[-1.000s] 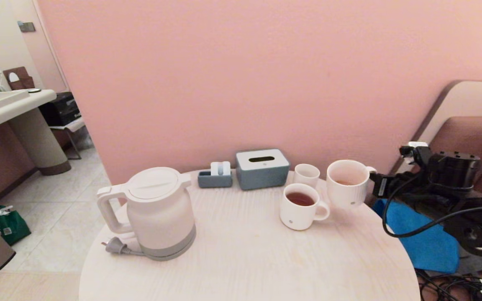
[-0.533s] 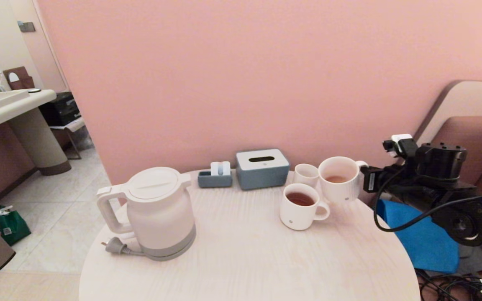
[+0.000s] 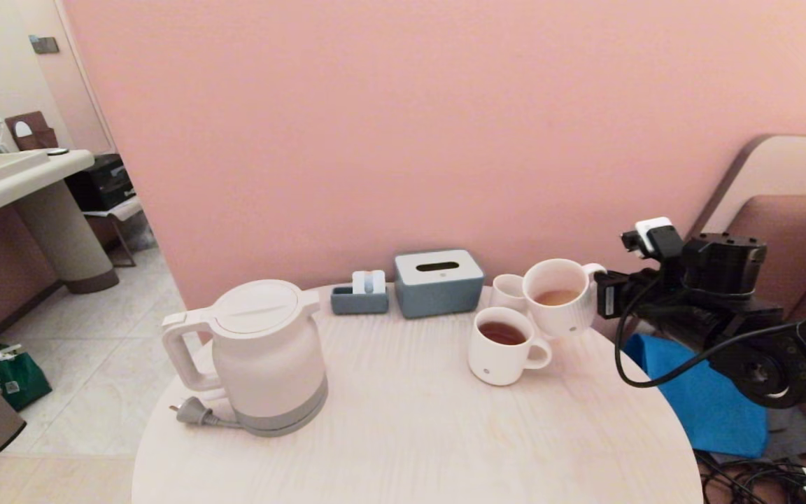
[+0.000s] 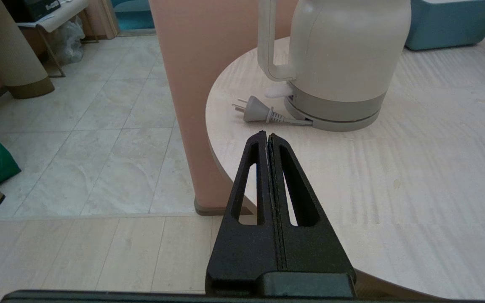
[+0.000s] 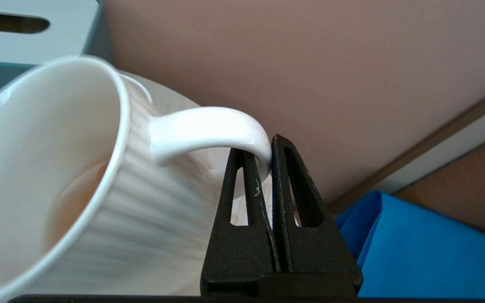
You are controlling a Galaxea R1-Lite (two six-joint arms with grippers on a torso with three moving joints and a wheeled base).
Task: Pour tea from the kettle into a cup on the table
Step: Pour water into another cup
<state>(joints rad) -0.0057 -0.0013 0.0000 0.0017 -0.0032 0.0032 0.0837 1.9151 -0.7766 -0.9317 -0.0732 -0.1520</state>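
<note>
Now right hand (image 5: pixel 267 162) clamped on cup (image 3: pixel 558 297) handle, tilted above surface (image 3: pixel 410 420); left hand (image 4: pixel 267 139) closed, near kettle (image 3: pixel 263 353).

Your head camera looks forward and down from above onto the round pale wood-grain table (image 3: pixel 410 420) against the pink wall (image 3: pixel 410 126). Your left wrist camera sits low, off the table's near edge, looking along its closed black left gripper (image 4: pixel 267 136) toward the large white plastic kettle (image 4: pixel 343 54), which the head view (image 3: pixel 266 353) also shows. Your right wrist camera is very near the white ribbed mug (image 5: pixel 57 189), likewise in the head view (image 3: pixel 558 295).
</note>
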